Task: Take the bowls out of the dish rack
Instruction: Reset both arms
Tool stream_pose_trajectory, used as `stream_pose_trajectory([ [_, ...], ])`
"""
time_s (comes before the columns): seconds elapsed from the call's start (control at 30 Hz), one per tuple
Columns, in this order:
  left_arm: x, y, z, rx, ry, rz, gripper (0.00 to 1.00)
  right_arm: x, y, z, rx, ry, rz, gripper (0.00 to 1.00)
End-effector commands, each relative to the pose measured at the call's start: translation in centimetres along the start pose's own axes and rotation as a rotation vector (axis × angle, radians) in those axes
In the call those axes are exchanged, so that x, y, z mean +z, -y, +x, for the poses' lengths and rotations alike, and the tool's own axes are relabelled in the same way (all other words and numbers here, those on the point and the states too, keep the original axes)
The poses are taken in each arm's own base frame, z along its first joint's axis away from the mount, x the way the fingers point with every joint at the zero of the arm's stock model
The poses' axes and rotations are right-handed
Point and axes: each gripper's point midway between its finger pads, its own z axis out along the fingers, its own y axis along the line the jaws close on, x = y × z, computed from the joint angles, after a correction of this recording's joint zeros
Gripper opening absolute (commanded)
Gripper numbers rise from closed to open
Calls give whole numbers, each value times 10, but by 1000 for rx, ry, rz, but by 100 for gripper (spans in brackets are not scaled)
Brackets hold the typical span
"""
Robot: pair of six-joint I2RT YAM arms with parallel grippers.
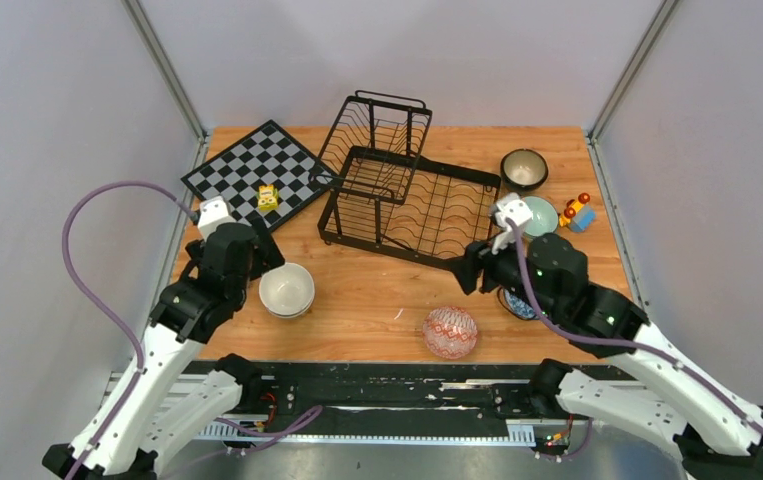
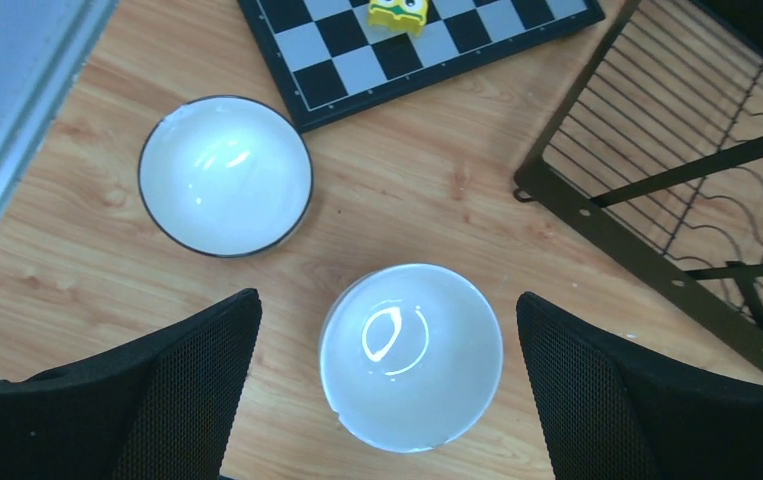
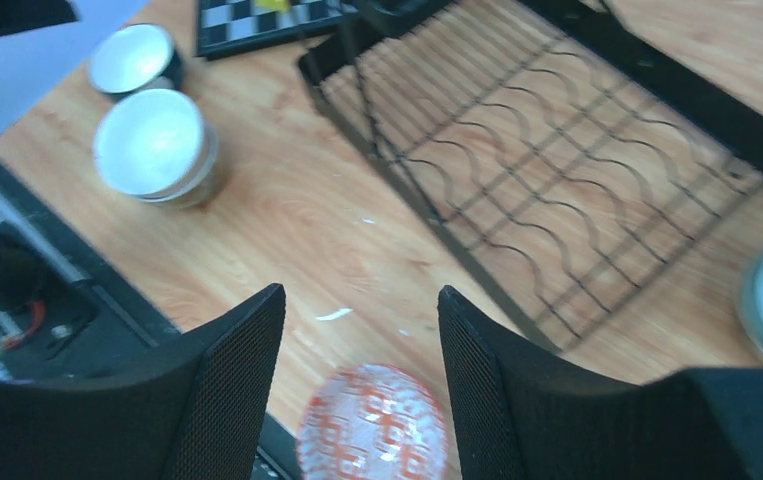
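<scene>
The black wire dish rack (image 1: 407, 190) stands mid-table, and no bowl shows in its wires (image 3: 557, 190). My left gripper (image 1: 267, 262) hangs open over a white bowl (image 2: 410, 355), its fingers (image 2: 187, 390) well clear of the rim on both sides. A dark-rimmed white bowl (image 2: 225, 175) sits beside it. That white bowl (image 1: 287, 290) looks stacked on another. My right gripper (image 1: 467, 268) is open and empty above the table. A red-patterned bowl (image 3: 372, 425) lies upside down below it. Dark (image 1: 524, 168), pale teal (image 1: 540, 215) and blue-and-white (image 1: 517, 303) bowls rest at the right.
A checkerboard (image 1: 257, 170) with a small yellow toy (image 1: 268, 197) lies at the back left, touching the rack's corner. A colourful toy figure (image 1: 577, 212) stands by the teal bowl. Grey walls close in the left, right and back.
</scene>
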Motion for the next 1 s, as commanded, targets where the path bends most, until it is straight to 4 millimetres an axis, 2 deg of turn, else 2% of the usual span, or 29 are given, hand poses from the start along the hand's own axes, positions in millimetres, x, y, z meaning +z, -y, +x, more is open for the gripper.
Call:
stream_pose_trajectory([
  [0.0, 6, -10, 1, 117, -46, -80, 100, -22, 54, 40, -66, -59, 254, 62],
  [0.13, 13, 13, 8, 116, -91, 8, 100, -29, 75, 52, 6, -77, 374, 64],
  [0.23, 14, 23, 6, 88, -79, 55, 100, -31, 82, 47, 57, -70, 402, 65],
  [0.33, 11, 22, 0, 86, -55, 51, 100, -31, 90, 40, 93, -69, 425, 65],
  [0.43, 9, 16, -4, 89, -40, 30, 100, -29, 95, 41, 148, -86, 428, 66],
  [0.6, 7, 5, 3, 50, -60, -24, 100, -28, 103, 48, 213, -96, 440, 68],
  [0.77, 6, -1, 6, -70, -73, -92, 100, -30, 107, 48, 206, -93, 458, 70],
  [0.97, 3, 21, 11, -63, -81, 67, 100, -34, 109, 50, 207, -79, 469, 69],
])
